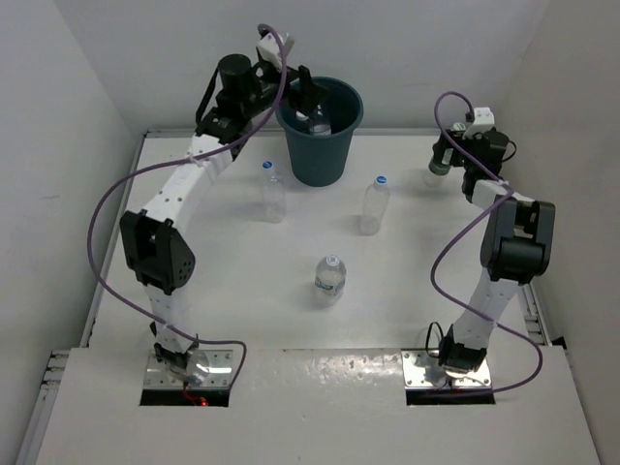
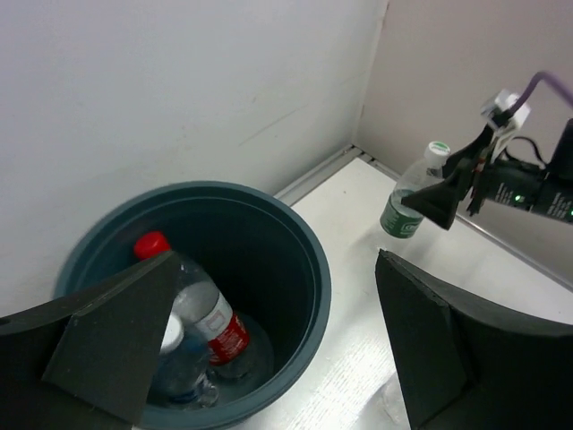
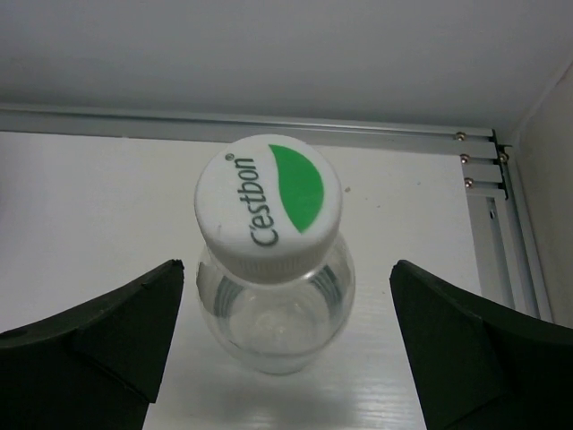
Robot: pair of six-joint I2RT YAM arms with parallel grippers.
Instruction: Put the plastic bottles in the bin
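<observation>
bin (image 1: 320, 136): dark teal round bucket standing upright at the far edge of the table (image 1: 213, 291), close to the back wall, near the centre in the top view.
bottles inside the bin: the left wrist view shows two lying against the inner wall, a red-capped bottle (image 2: 204, 309) with a red label and, just beside and below it, a pale-capped bottle (image 2: 175, 363); they look to be touching.
left gripper (image 2: 275, 260): poised above the bin's mouth, jaws spread wide, nothing between the fingers (image 2: 107, 349).
right gripper (image 3: 286, 264): at the far right of the table, pointing nearly sideways, jaws spread wide on either side of a bottle, with a clear gap on both sides.
bottle at the right gripper (image 3: 273, 313): upright and clear, with a white cap (image 3: 269, 202) printed with a green mark and the word c'estbon; the left wrist view shows a green label on it. it stands near the right back corner, well apart from the bin.
left blue-capped bottle (image 1: 273, 191): upright on the table, just in front of the bin and to its left.
right blue-capped bottle (image 1: 374, 204): upright, in front of the bin and to its right, apart from it.
middle bottle (image 1: 329, 279): upright near the table's centre, with a pale cap and a greenish label, the nearest of the three to the arm bases.
</observation>
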